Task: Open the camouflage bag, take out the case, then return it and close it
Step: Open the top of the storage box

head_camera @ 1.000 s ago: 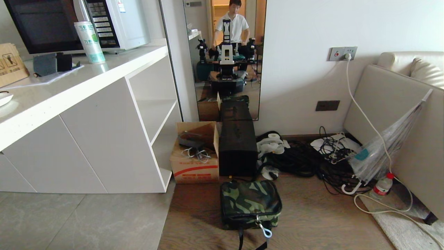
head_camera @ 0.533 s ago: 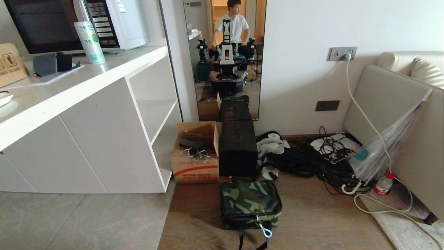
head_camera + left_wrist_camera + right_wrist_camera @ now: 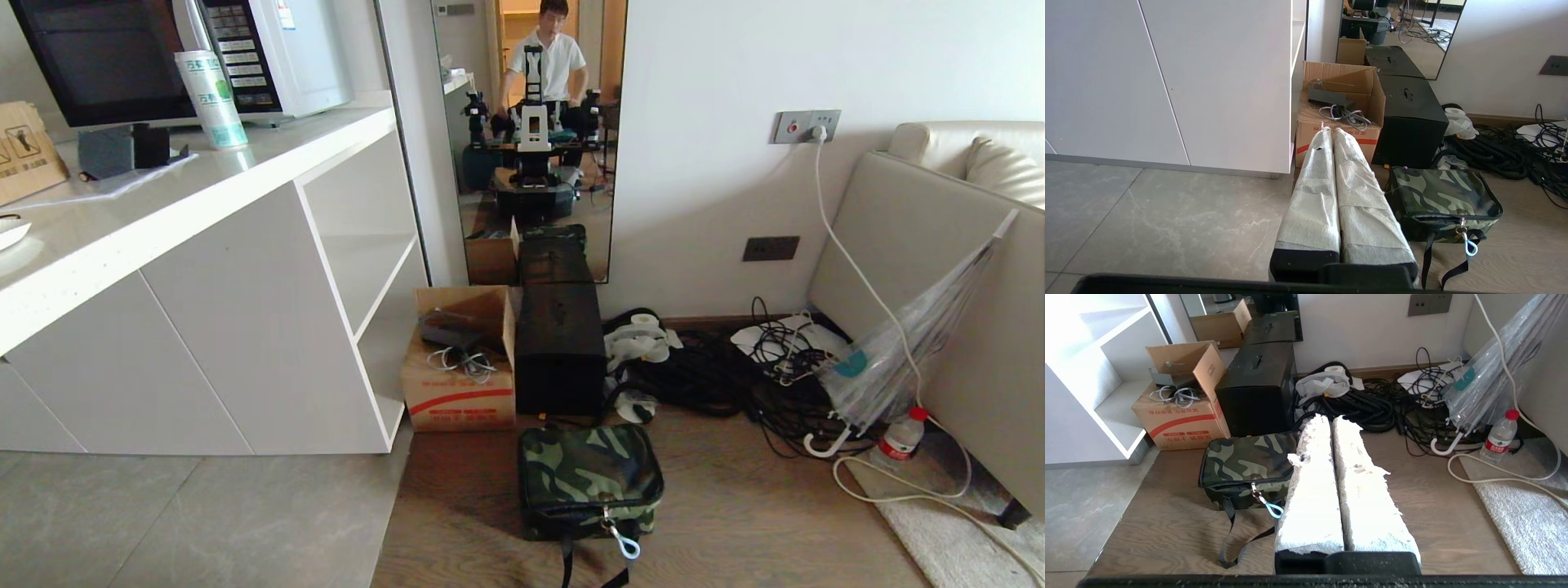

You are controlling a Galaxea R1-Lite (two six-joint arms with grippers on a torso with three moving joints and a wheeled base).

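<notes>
The camouflage bag (image 3: 589, 478) lies zipped shut on the wooden floor, its pale zipper pull (image 3: 625, 542) and black straps (image 3: 567, 563) hanging at the near side. It also shows in the left wrist view (image 3: 1443, 200) and the right wrist view (image 3: 1247, 465). The case is hidden. My left gripper (image 3: 1330, 131) hangs shut and empty to the left of the bag, above the floor. My right gripper (image 3: 1330, 418) hangs shut and empty just right of the bag. Neither arm appears in the head view.
A tall black box (image 3: 560, 347) stands right behind the bag, beside an open cardboard box (image 3: 459, 367) and a white cabinet (image 3: 245, 310). Tangled cables (image 3: 735, 376), an umbrella (image 3: 906, 343), a water bottle (image 3: 898, 439) and a sofa (image 3: 963, 269) fill the right. A mirror (image 3: 531, 139) reflects a person.
Only the person reflected in the mirror has moved their head. The bag, the grippers and the view have stayed still.
</notes>
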